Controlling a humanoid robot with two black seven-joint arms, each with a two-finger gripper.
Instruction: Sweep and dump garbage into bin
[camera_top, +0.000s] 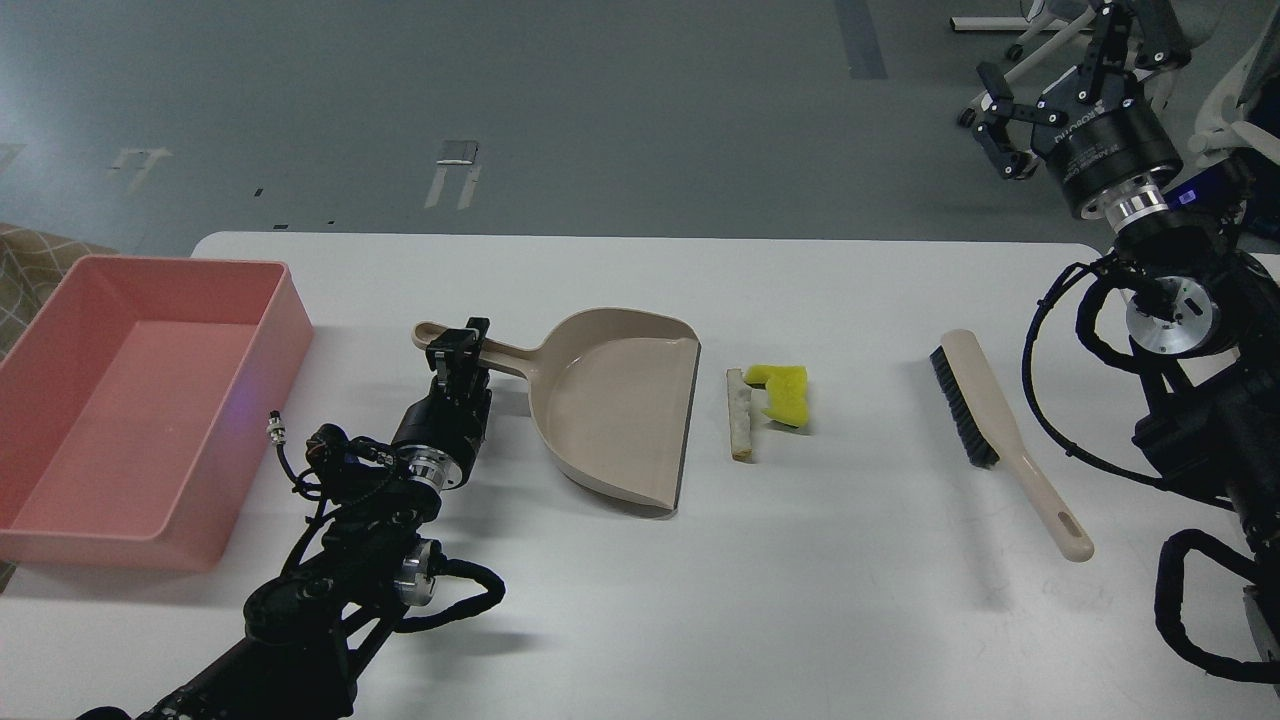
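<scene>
Your left claw (462, 340) sits at the handle of the beige dustpan (620, 405), fingers either side of it, but you cannot tell whether they grip it. The dustpan lies flat near the middle of the white desk (850, 620), its open mouth toward the right edge. Just beside that mouth lies the garbage: an off-white stick (739, 413) and, touching or nearly touching it, a yellow spongy scrap (782, 391). The pink bin (290, 330) rests at the desk's left edge, well apart from the scraps. Nearer the right edge a beige brush (1000, 435) lies untouched, bristles facing the scraps. Your right claw (1000, 125) hangs beyond the far right corner, its fingers spread wide, holding nothing.
</scene>
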